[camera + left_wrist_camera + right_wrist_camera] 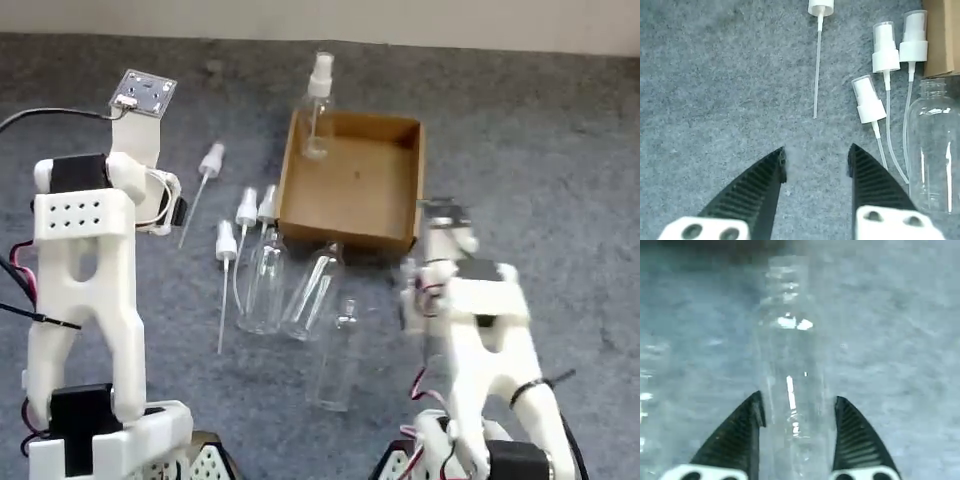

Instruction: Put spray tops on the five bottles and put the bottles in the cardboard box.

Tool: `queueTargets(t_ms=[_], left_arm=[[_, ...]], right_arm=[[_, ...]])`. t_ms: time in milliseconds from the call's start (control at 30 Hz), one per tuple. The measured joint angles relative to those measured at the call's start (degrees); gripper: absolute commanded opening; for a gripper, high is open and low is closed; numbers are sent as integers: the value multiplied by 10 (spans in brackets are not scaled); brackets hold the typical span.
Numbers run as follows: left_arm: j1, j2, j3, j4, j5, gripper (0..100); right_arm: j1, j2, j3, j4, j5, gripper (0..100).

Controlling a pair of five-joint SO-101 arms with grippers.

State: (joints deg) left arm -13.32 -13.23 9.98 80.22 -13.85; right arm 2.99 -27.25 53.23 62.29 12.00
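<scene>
Left hand (817,162): released, fingers apart above grey worktop (715,75), near four loose spray tops (867,100). Right hand (797,405): closing, fingers astride a clear bottle (790,340) lying flat. Cardboard box (345,228) beyond; one capped bottle (318,110) upright at its far corner.

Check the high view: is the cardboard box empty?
No, one upright bottle with a white spray top stands in the cardboard box's far corner.
</scene>
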Motion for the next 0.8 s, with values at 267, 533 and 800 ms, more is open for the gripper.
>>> queueTargets(t_ms=[267, 533, 800], left_arm=[[-2, 34, -13, -64, -16, 181], [38, 235, -183, -75, -18, 179], [56, 473, -452, -79, -19, 178]], right_arm=[[178, 0, -28, 0, 152, 4], [200, 134, -142, 4, 189, 4], [201, 248, -238, 4, 236, 4]])
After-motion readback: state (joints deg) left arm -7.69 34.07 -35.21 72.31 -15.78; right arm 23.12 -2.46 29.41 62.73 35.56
